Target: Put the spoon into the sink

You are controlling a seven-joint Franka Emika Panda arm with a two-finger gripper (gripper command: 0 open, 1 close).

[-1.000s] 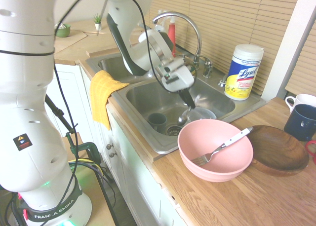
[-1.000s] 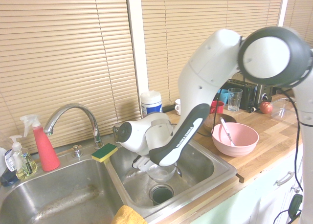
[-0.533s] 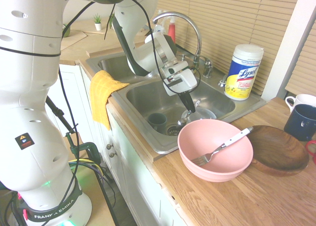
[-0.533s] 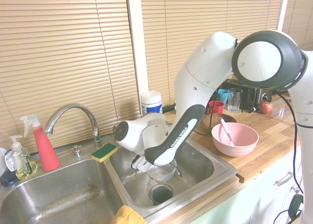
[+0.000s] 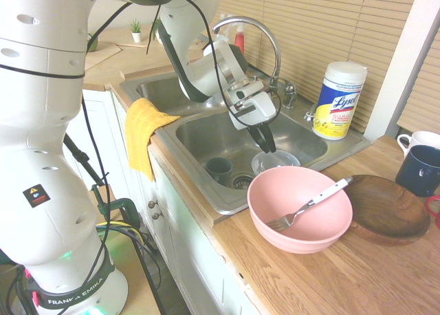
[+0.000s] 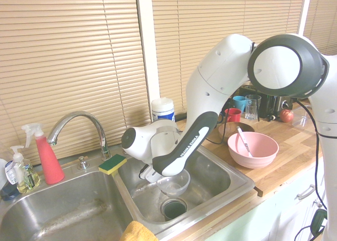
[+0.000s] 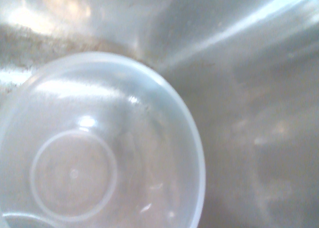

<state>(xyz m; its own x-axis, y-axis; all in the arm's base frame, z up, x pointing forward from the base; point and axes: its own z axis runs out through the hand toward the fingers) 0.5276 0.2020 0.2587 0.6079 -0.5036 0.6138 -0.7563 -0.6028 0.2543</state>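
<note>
**Spoon out of sight at the right basin**

We cannot make out the spoon in any view; the sink [image 5: 206, 133] holds a clear plastic bowl [image 5: 275, 160] in its right basin, near the drain; just above that bowl hangs the tool [image 5: 265, 142], angled downward, its dark fingers slightly spread with nothing between them; on the counter [image 5: 309, 280] beside the sink stands a pink bowl [image 5: 275, 232] with a white-handled fork [image 5: 316, 201] leaning in it; a yellow cloth [image 5: 144, 133] drapes over the sink's front edge.

counter: light wooden butcher-block countertop [image 5: 357, 274], stainless double sink set into it
on it: round pink bowl [image 5: 300, 208], dark wooden dish [image 5: 388, 206], white wipes canister [image 5: 339, 99], navy mug [image 5: 420, 168]
</note>
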